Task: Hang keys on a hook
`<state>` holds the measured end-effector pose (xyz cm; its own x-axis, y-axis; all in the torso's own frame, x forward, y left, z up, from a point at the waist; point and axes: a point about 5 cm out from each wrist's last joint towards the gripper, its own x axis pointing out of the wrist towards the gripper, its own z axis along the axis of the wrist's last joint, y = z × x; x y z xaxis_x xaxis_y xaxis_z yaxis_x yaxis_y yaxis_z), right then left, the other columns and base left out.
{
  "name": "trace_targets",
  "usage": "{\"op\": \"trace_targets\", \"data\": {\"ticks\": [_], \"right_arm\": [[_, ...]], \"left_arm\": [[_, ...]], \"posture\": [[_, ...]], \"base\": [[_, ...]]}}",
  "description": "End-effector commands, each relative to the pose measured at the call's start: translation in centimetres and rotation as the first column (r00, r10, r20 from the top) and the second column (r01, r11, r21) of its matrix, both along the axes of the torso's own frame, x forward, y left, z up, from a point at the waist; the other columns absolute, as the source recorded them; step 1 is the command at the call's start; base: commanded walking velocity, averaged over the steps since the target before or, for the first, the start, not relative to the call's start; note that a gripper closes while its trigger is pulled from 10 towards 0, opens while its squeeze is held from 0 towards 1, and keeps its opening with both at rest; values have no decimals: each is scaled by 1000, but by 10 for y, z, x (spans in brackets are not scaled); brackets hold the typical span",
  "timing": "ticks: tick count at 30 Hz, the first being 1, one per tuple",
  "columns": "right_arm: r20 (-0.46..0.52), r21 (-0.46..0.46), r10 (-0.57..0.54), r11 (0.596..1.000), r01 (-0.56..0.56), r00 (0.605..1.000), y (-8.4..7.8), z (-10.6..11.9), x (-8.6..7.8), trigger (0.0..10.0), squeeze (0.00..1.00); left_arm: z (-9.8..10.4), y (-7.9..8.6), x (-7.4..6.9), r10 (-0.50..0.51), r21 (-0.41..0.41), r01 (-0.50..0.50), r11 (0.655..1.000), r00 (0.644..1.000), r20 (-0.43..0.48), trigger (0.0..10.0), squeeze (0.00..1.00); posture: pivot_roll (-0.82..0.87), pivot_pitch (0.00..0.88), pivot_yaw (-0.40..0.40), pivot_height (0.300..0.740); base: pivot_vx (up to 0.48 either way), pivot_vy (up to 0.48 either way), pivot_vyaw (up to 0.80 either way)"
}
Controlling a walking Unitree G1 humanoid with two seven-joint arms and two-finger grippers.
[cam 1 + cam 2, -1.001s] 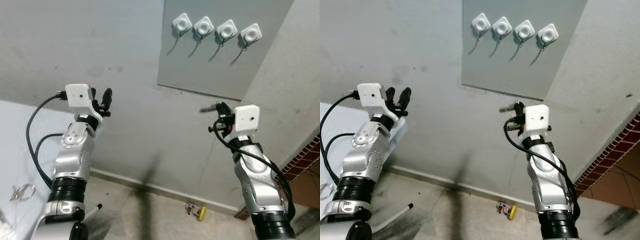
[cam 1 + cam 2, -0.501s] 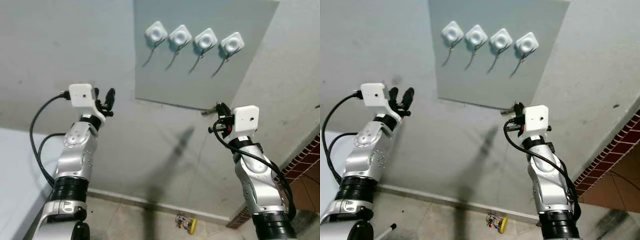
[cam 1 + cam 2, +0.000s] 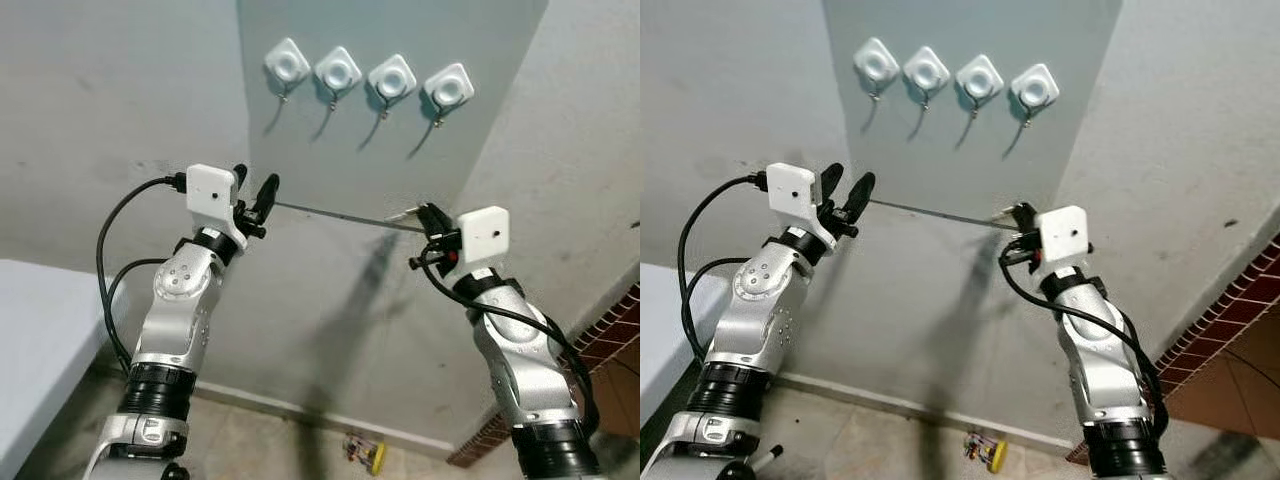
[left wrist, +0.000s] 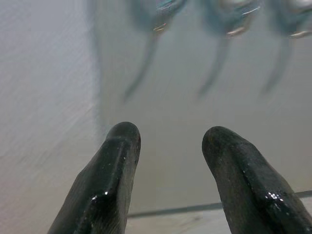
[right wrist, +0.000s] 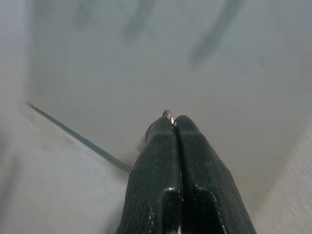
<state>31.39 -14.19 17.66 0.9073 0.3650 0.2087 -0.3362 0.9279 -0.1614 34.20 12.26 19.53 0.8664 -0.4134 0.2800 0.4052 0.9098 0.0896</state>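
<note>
Glossy white plastic hooks point(image 3: 366, 78) on a smooth matt grey panel point(image 3: 480, 160).

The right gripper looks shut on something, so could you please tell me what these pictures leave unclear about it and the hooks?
- Keys: in the right wrist view, a tiny metal glint shows between the shut fingers of the right gripper; the fingers hide the rest.
- Same item, left eye view: a small blurred sliver.
- Hooks: blurred and cut off by the frame edge in the left wrist view.
- Floor object: too small to identify.
</note>
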Motion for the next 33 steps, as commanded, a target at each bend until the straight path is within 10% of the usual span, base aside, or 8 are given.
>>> {"op": "trace_targets", "data": {"ticks": [1,33], "right_arm": [[21,7,39,999,-39,999,5,9,-1,10000,0],[137,335,167,920,-205,976,33,72,13,10000,0]], "left_arm": [[6,-8,-2,-36,12,35,999,999,19,10000,0],[29,-44,-23,-188,1,188,982,980,71,10000,0]], "posture": [[-154,0,-48,740],[-137,3,-39,740]], "base": [[0,0,0],[0,0,0]]}}
